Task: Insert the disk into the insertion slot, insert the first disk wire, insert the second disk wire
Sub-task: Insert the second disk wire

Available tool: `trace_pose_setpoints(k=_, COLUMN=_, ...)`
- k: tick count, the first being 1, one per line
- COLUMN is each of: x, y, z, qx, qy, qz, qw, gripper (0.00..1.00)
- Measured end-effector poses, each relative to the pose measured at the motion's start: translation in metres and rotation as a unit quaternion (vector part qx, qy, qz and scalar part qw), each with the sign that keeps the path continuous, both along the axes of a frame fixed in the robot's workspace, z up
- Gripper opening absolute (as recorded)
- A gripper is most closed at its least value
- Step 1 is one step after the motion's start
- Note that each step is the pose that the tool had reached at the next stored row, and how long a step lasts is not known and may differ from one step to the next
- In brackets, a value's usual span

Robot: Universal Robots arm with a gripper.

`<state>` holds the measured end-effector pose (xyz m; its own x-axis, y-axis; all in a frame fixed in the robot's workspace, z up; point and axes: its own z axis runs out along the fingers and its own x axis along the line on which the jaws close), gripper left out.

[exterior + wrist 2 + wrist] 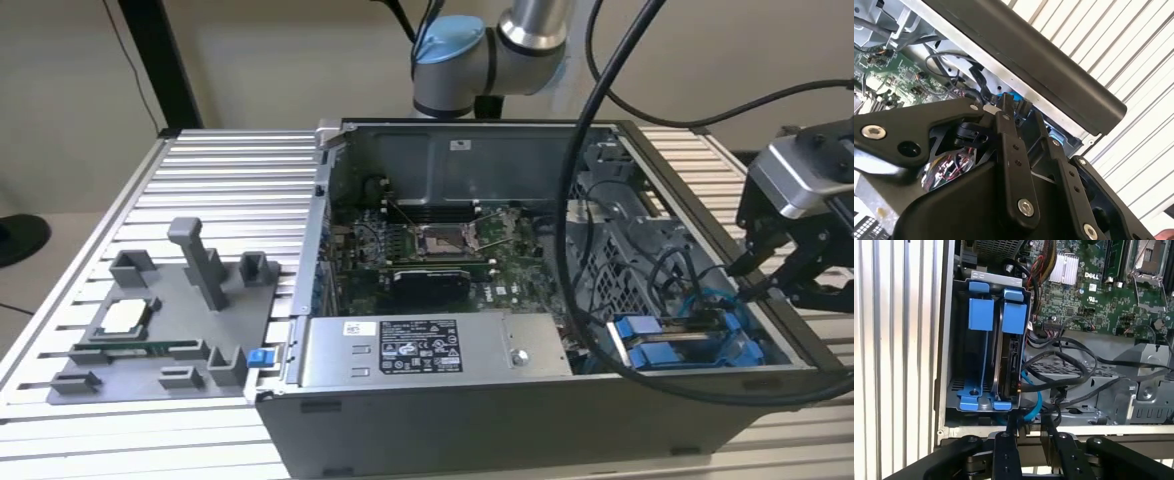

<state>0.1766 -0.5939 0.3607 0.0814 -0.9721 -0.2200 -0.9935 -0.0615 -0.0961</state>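
The case (454, 420) lay open on the slatted table (214, 170). The gripper (781, 280) hung over the case's rim at the exterior view's right, close to the corner where the slot (681, 340) sat. Its fingers (1004, 455) stood apart with a gap between them, grasping nothing I could see.

The disk (1006, 365) stood on edge inside the slot (979, 365), in the bay on the side of the board (1089, 295), with a blue tab at its end. The bay beside it, against the case wall, held blue rails.

Black cables (1064, 365) looped just beside the disk's exposed edge, inside the case, and a blue cable (1036, 405) curled near them. I could not tell whether any was plugged into the disk. A thick black lead (581, 200) draped across the case's opening and swung round past the slot. The power box (414, 350) sat in the case near the slot.

Outside the case rim by the gripper there was bare table, and the slot's mouth faced up. In the second wrist view the gripper (1021, 107) reached just under the case's dark rim (1054, 65), with table slats beyond.

The exterior view took in the arm (521, 40) behind the case and a grey tray (174, 330) of parts, close beside the case at that view's left. The first wrist view looked straight into the slot past the gripper (1029, 422).
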Motion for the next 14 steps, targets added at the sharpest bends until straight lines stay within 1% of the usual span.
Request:
trace_pose_setpoints(k=2, x=0.001, y=-0.0014, z=0.0, qx=0.002, qy=0.0, qz=0.001, qw=1.0, gripper=1.0)
trace_pose_setpoints(k=4, x=0.001, y=-0.0035, z=0.0, qx=0.0066, qy=0.0, qz=0.001, qw=1.0, gripper=1.0)
trace_pose_setpoints(k=10, x=0.002, y=-0.0136, z=0.0, qx=0.0291, qy=0.0, qz=0.001, qw=0.9996, gripper=1.0)
trace_pose_setpoints(k=11, x=0.002, y=-0.0152, z=0.0, qx=0.0312, qy=0.0, qz=0.001, qw=0.9995, gripper=1.0)
trace_pose_setpoints(k=12, x=0.002, y=-0.0163, z=0.0, qx=0.0317, qy=0.0, qz=0.002, qw=0.9995, gripper=1.0)
trace_pose_setpoints(k=14, x=0.003, y=-0.017, z=0.0, qx=0.0318, qy=0.0, qz=0.002, qw=0.9995, gripper=1.0)
